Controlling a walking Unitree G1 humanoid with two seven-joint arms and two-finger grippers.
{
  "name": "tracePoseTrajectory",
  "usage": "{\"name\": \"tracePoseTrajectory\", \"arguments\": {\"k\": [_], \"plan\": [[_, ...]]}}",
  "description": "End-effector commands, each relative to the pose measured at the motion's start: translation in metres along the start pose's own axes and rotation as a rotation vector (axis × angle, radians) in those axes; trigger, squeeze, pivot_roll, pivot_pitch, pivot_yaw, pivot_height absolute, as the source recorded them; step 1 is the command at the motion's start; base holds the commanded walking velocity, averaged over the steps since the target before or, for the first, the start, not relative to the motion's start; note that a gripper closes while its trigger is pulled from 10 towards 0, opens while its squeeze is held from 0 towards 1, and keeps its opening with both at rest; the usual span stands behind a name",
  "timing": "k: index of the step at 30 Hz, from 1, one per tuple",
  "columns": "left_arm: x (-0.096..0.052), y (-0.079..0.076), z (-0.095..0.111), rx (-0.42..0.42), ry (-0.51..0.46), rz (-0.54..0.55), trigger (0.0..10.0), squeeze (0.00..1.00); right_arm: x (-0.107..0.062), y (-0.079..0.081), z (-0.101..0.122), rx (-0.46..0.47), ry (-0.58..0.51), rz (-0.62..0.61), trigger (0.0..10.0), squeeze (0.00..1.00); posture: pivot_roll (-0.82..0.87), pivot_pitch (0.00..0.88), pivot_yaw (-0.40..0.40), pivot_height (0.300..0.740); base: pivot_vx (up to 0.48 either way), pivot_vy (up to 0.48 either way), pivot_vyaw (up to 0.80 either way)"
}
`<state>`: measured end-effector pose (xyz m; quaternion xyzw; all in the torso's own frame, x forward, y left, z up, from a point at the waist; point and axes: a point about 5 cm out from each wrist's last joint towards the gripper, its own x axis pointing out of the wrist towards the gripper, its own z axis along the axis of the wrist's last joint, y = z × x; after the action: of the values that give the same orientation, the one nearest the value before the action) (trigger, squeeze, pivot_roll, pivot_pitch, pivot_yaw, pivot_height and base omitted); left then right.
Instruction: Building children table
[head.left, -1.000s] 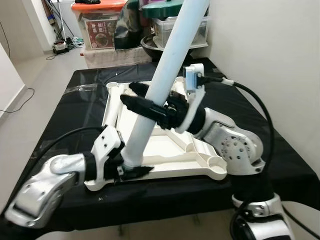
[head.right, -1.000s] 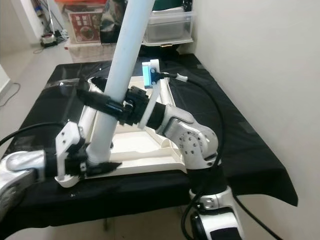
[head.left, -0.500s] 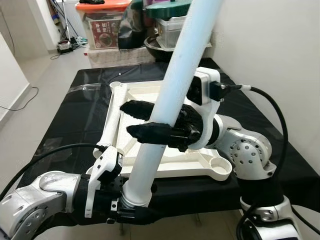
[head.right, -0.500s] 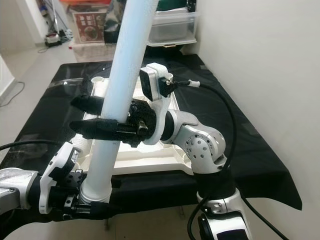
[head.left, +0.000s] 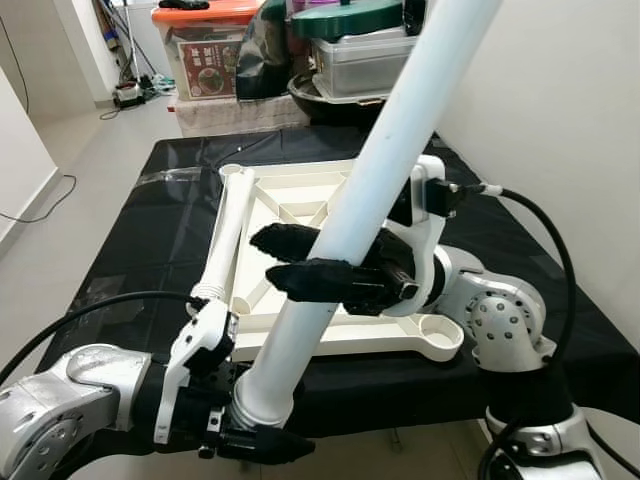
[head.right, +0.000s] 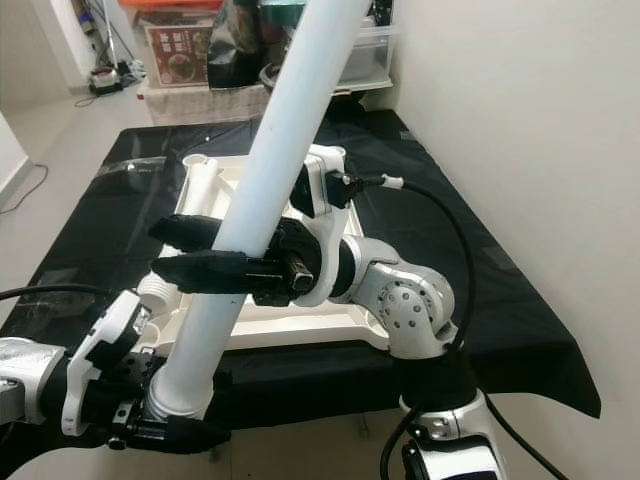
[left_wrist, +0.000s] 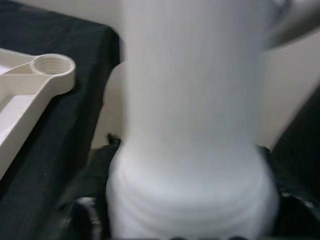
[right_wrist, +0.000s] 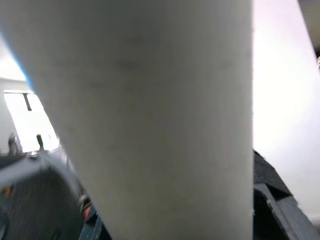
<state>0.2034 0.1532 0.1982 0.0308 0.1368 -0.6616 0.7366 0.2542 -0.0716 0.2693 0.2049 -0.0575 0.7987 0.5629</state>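
Note:
A long white table leg (head.left: 400, 130) slants up to the right in front of me, held by both grippers. My left gripper (head.left: 252, 425) is shut on its thick ribbed lower end (left_wrist: 192, 195), just off the table's near edge. My right gripper (head.left: 300, 260) is shut on the leg's middle, one black finger on either side. Beyond them the white tabletop (head.left: 290, 195) lies upside down on the black cloth (head.left: 150, 230). A second white leg (head.left: 228, 235) lies along its left side. A round threaded socket (head.left: 438, 333) is at its near right corner.
Plastic storage boxes (head.left: 205, 55) and a lidded bin (head.left: 360, 55) are stacked on the floor behind the table. A white wall (head.left: 560, 120) runs close along the right side. Open floor (head.left: 60, 170) lies to the left.
The leg's lower end has come off the tabletop's near left corner and moved toward me, past the table's front edge. The leg now leans further right. Both grippers kept hold.

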Motion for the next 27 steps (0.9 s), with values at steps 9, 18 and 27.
{"name": "tracePoseTrajectory", "arguments": {"k": [9, 18, 27], "plan": [[-0.027, 0.009, 0.0, 0.017, -0.012, 0.179, 10.0, 1.0, -0.017, -0.01, 0.005, -0.078, 0.031, -0.13, 0.0, 0.0, 0.02, 0.0, 0.002, 0.74, 0.0, 0.0, 0.0], [-0.053, -0.003, -0.002, 0.026, -0.085, 0.407, 10.0, 0.0, -0.064, -0.05, 0.037, -0.299, 0.026, -0.626, 0.0, 0.0, 0.04, 0.0, -0.023, 0.74, 0.0, 0.0, 0.0], [-0.082, 0.031, -0.012, 0.054, -0.214, 1.04, 10.0, 0.0, -0.082, -0.06, 0.05, -0.345, -0.063, -0.822, 0.0, 0.0, 0.05, 0.0, -0.044, 0.74, 0.0, 0.0, 0.0]]}}
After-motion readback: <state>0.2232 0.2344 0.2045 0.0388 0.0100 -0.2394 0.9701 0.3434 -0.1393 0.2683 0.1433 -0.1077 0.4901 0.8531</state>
